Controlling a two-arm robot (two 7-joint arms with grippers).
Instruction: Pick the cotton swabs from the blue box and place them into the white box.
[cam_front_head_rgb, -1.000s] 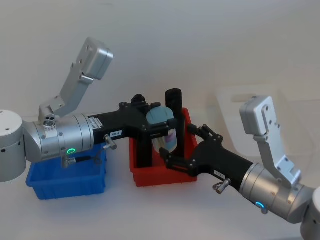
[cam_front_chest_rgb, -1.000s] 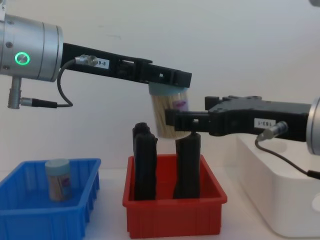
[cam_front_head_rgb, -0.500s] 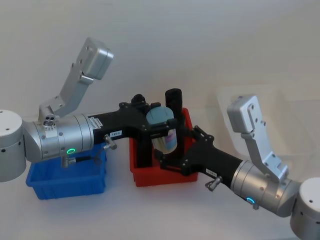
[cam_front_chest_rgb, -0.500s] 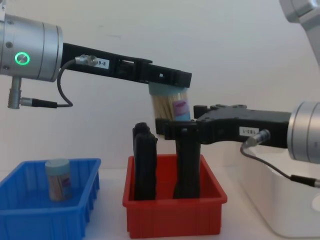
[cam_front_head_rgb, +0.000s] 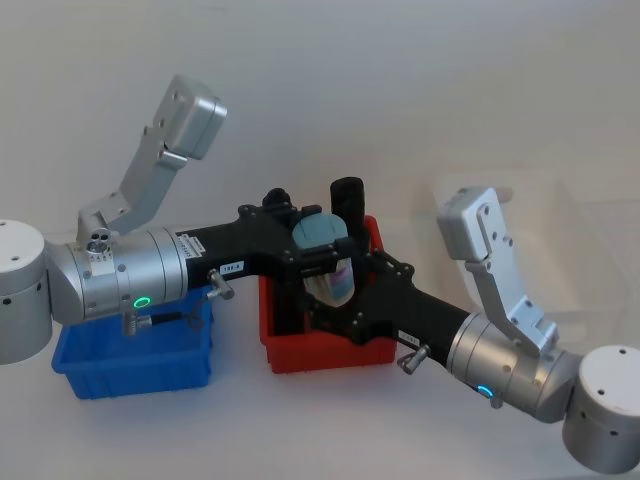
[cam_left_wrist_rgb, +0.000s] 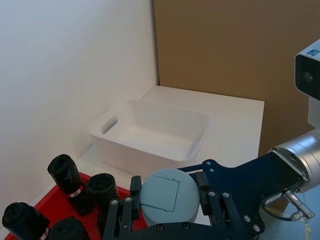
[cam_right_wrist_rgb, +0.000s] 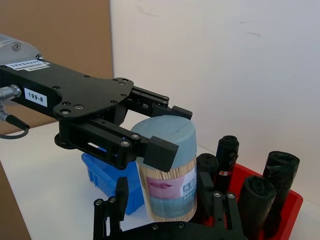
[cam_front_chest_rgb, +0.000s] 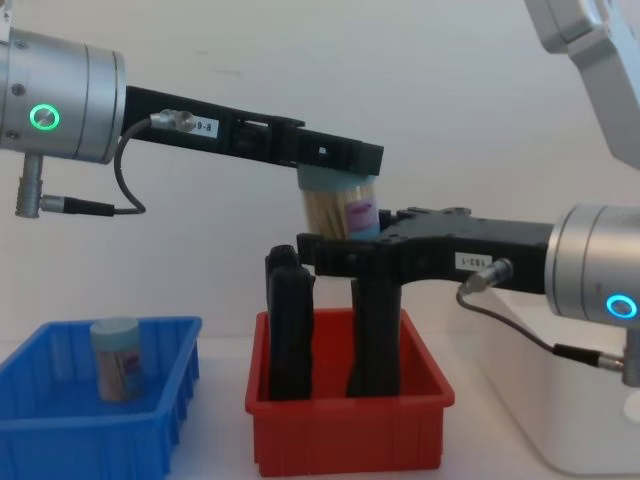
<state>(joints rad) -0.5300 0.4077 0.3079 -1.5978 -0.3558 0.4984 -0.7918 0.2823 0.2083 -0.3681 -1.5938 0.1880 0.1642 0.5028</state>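
The left pincer (cam_front_head_rgb: 318, 238) reaches out level from the robot's left. It is clenched on the pale blue lid of a swab tub (cam_right_wrist_rgb: 169, 170), which hangs upright from it in the air. The right pincer (cam_front_head_rgb: 345, 298) comes in from the opposite side, lower than the left one, level with the tub's bottom half. Its fingers (cam_right_wrist_rgb: 121, 200) are spread, one on each side of the tub's body. On one side a gap shows between finger and tub; on the other I cannot tell whether they touch. Straight below both pincers sits a red bin (cam_front_chest_rgb: 345, 430) holding tall black rolls (cam_front_chest_rgb: 288, 320) that stand on end, with the tub hanging over them. Below the left pincer's arm, toward the robot's left, the blue box (cam_front_chest_rgb: 150, 420) holds a second tub (cam_front_chest_rgb: 115, 358), upright. Beyond the right pincer's arm, on the robot's right, stands the white box (cam_left_wrist_rgb: 145, 152), well apart from the held tub.
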